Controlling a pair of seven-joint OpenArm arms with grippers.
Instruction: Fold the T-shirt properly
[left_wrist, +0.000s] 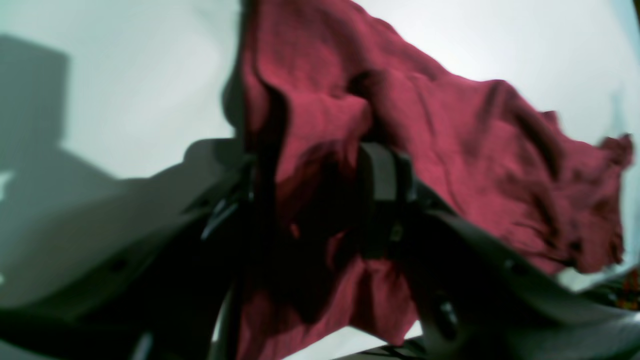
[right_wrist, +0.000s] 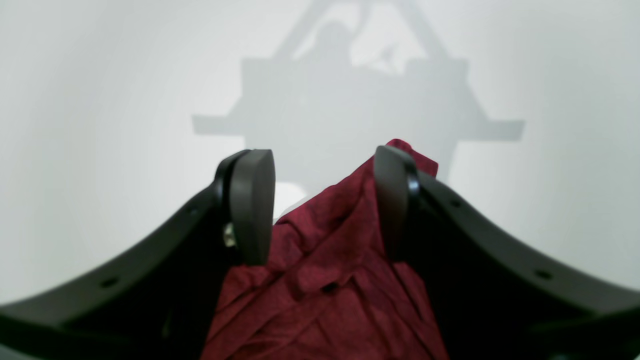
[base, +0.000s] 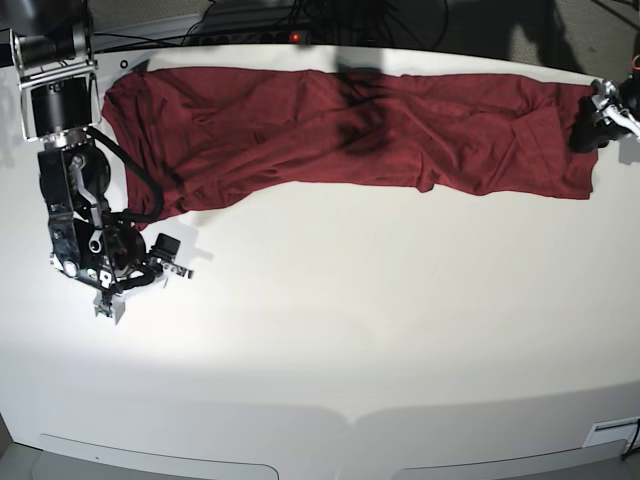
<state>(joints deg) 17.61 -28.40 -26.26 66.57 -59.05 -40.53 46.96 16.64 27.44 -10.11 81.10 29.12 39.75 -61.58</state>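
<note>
left gripper part open over t-shirt fabric, right gripper fingers spread

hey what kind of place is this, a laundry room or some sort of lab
Most likely a robotics lab or test bench: a bare white table, a black robot arm mounted at its edge, cables behind it, and one maroon shirt laid out.

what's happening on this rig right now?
Two arms are working on a maroon T-shirt spread in a wrinkled strip along the far side of the white table. The left gripper is at one end of the strip and has its jaws part open over the cloth. The right gripper is at the other end, jaws open, with fabric lying between them. No neat fold is visible yet.
</note>
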